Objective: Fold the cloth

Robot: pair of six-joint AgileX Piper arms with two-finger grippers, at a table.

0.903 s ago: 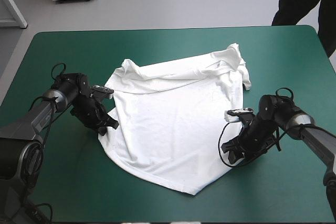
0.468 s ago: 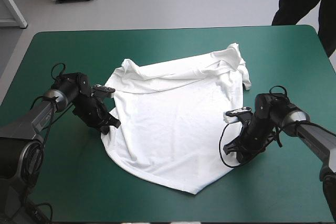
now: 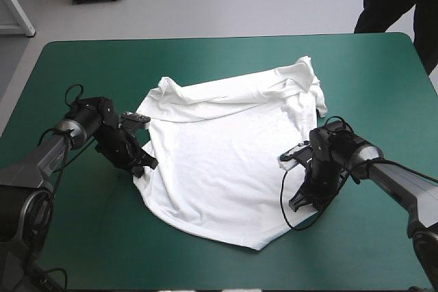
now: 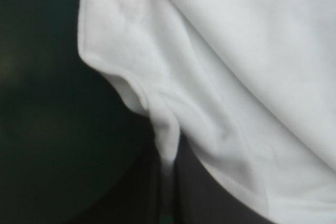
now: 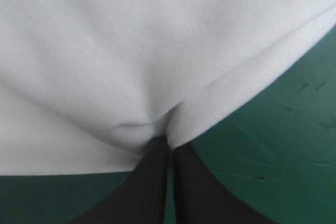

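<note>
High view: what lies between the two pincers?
Only the T-shirt, spread out, in the high view; left pincer and right pincer each shut on its edge.

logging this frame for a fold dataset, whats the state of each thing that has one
T-shirt, spread mostly flat on the table, rumpled along its far end, pinched at both side edges.
Left gripper, shut on the T-shirt's left edge, low at the table.
Right gripper, shut on the T-shirt's right edge, a small pucker of fabric at its fingertips.
</note>
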